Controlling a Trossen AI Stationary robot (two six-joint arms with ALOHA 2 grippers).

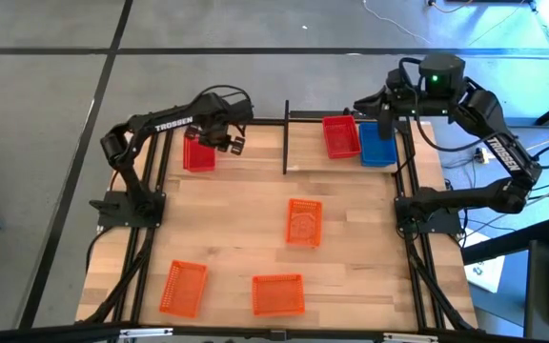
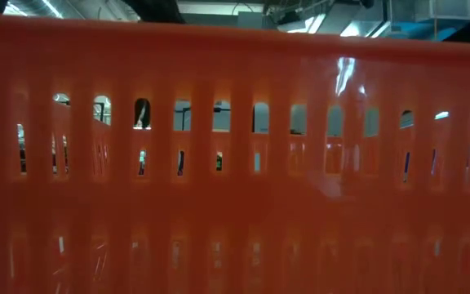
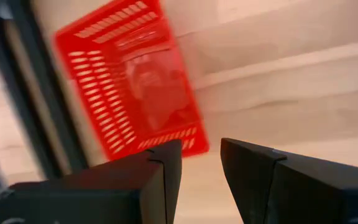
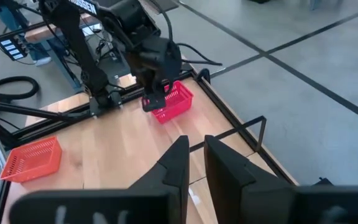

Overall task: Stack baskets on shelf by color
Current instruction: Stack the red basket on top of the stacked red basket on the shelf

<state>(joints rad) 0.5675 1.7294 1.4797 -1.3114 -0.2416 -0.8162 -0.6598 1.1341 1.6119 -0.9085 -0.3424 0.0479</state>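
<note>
In the high view my left gripper (image 1: 229,141) hovers open just right of a red basket (image 1: 198,152) that sits on the tabletop by the far left corner. The left wrist view shows that basket (image 3: 132,74) beyond the gripper (image 3: 201,163), untouched. Another red basket (image 1: 340,135) and a blue basket (image 1: 377,145) sit side by side on the shelf (image 1: 305,152). My right gripper (image 1: 386,119) is above the blue basket's far end. In the right wrist view its fingers (image 4: 194,155) stand a narrow gap apart with nothing between them. Three orange baskets (image 1: 303,222) (image 1: 184,288) (image 1: 277,293) lie on the table.
One orange basket's wall (image 2: 235,163) fills the low view and hides the table behind it. The shelf's thin black post (image 1: 286,138) stands between the two red baskets. Bare tabletop (image 1: 236,219) lies between the far baskets and the orange ones.
</note>
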